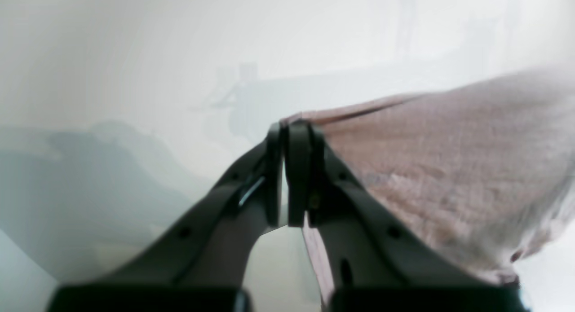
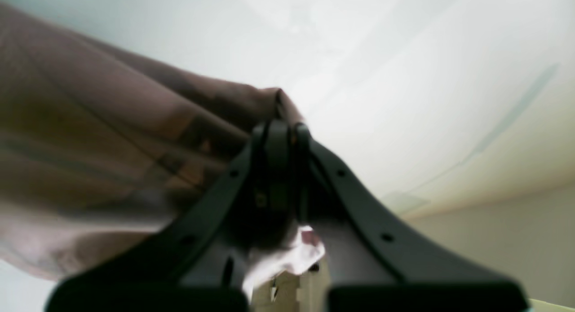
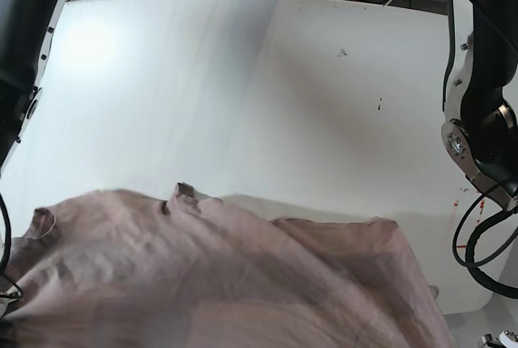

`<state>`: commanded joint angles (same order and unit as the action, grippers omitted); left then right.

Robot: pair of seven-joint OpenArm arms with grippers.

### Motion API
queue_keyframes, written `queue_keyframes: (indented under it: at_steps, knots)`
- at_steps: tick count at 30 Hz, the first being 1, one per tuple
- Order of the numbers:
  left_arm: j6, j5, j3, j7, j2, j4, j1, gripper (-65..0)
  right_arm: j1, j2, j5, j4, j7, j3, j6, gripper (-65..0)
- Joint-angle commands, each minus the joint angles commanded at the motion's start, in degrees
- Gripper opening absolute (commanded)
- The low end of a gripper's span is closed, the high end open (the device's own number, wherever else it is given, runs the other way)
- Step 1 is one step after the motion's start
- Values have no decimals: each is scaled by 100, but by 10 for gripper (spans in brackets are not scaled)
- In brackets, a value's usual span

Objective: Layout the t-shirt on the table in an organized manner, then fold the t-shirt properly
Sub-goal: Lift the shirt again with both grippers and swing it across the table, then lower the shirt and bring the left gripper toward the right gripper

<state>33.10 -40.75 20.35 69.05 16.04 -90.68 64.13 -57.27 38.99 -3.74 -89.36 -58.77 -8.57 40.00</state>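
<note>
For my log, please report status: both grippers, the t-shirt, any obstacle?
Left gripper shut on t-shirt edge. Right gripper shut on t-shirt too. Cloth lifted, spread wide at near side of table. No obstacle seen.

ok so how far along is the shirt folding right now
Early stage. Done: both tools have a grip, the left tool and the right tool each shut on an edge of the t-shirt. In hand: the shirt is held up, bunched and wrinkled, near the table's front edge. Left: spreading it flat, then every fold.
</note>
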Motion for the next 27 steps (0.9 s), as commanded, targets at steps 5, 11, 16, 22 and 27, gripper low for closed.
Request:
queue_keyframes:
  at_steps: [5,11,16,22,27]
  knots:
    - [0,-9,9,18,88,-273,-422,-646,818,-53,0,-791,-396,-343,0,-645]
    - [9,-44,18,35,167,-791,-1310,-646,1899,-413,0,-1873,-923,-862,0,-645]
    - [18,-273,105,35,360,-1380,-2382,-646,3024,-870,0,-2593,-1213,-1398,0,-645]
    - [18,-589,659,35,352,-1591,-3604,-646,4167,-1582,0,-2673,-1248,-1943,0,-647]
    - [18,-844,1037,35,352,-1600,-4589,-646,4897,-2127,0,-2673,-1160,-2286,0,-647]
